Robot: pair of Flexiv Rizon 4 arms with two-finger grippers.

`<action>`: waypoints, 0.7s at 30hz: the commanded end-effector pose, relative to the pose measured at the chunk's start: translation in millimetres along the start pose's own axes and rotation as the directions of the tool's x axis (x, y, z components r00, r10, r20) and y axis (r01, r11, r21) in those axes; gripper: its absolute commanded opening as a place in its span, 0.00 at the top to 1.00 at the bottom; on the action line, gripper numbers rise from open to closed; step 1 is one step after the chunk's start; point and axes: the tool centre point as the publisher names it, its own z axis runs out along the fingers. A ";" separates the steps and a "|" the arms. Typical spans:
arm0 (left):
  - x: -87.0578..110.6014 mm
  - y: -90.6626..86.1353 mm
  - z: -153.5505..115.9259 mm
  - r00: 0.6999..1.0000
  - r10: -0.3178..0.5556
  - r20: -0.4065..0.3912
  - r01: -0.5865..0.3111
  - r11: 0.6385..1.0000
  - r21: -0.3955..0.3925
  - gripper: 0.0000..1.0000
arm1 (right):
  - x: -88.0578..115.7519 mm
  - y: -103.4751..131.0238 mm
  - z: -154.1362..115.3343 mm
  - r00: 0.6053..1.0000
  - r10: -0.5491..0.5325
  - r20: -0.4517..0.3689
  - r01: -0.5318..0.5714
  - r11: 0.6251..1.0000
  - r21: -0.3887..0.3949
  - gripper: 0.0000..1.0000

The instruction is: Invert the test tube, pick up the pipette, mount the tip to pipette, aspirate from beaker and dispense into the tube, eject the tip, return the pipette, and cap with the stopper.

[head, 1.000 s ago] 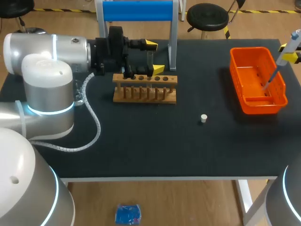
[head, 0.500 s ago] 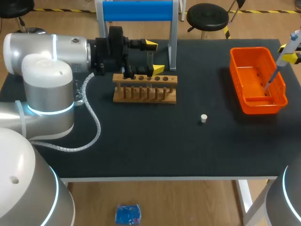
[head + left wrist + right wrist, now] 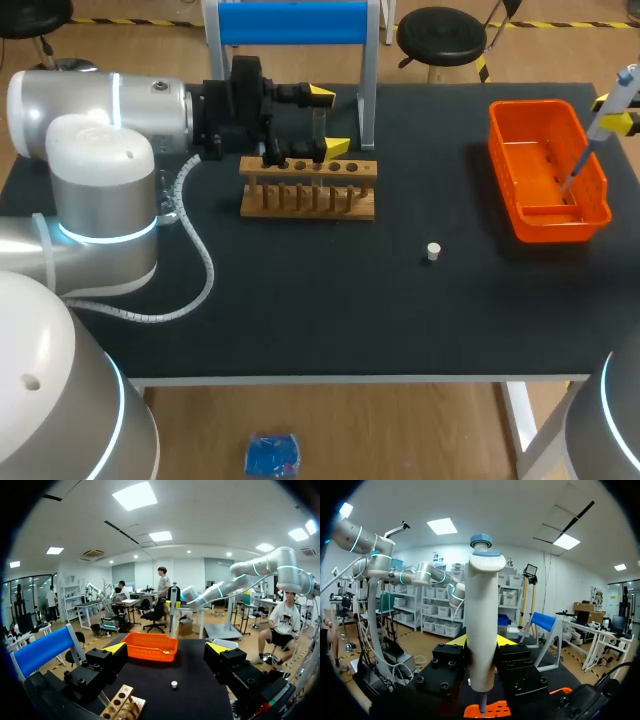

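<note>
My right gripper (image 3: 617,119) hangs at the table's right edge, shut on the white pipette (image 3: 612,103); its thin tip points down into the orange bin (image 3: 545,195). In the right wrist view the pipette (image 3: 481,625), with its blue top, stands upright between the fingers of my right gripper (image 3: 480,641). My left gripper (image 3: 328,121) is open above the back of the wooden tube rack (image 3: 308,187), and I see nothing held between the fingers of that gripper (image 3: 167,650). A small white stopper (image 3: 433,251) lies on the mat, right of the rack, ahead of my left gripper.
A blue and white pipette stand (image 3: 368,80) rises behind the rack. A clear glass vessel (image 3: 169,207) sits partly hidden beside my left arm. The orange bin (image 3: 150,646) lies far ahead of the left gripper, past the rack (image 3: 122,707).
</note>
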 end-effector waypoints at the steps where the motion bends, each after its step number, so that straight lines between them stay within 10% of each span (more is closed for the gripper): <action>1: -0.9 -0.5 -0.7 1.000 -0.001 -0.004 0.001 1.000 -0.002 0.00 | 0.2 1.0 -0.2 1.000 0.001 0.000 -0.001 1.000 0.007 1.00; 21: -2.4 -5.8 2.7 1.000 -0.001 -0.002 0.001 1.000 -0.005 0.00 | -0.8 -0.2 1.0 1.000 0.014 0.006 -0.014 1.000 0.020 1.00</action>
